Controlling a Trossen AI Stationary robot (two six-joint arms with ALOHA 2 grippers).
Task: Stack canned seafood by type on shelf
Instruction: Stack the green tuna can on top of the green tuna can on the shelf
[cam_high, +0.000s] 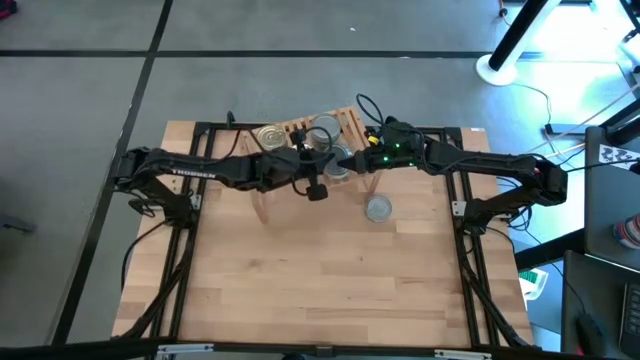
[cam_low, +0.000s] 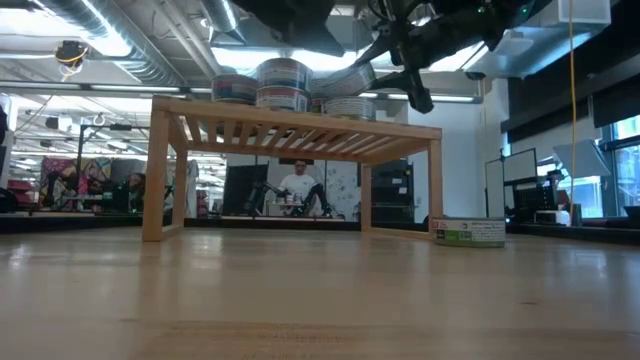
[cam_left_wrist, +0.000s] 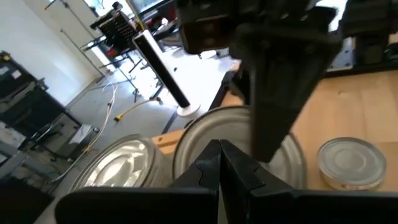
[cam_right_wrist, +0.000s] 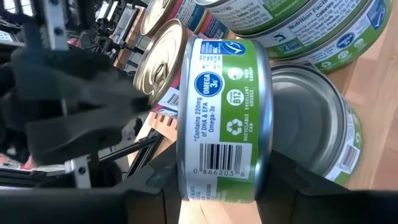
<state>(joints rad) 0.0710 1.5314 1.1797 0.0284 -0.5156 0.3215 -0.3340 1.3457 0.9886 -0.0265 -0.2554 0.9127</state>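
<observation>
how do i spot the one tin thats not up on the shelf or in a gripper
Find the light wooden slatted shelf at the far edge of the table, where both arms meet. Look nearer the table's middle, on the right arm's side: a lone silver-topped tin sits flat on the bare tabletop. Every other tin is clustered up on the shelf, except one in the right gripper.

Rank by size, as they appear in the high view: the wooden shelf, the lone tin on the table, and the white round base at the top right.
1. The shelf, widest although the arms cover part of it.
2. The white round base.
3. The lone tin, clearly smaller than the base.
</observation>
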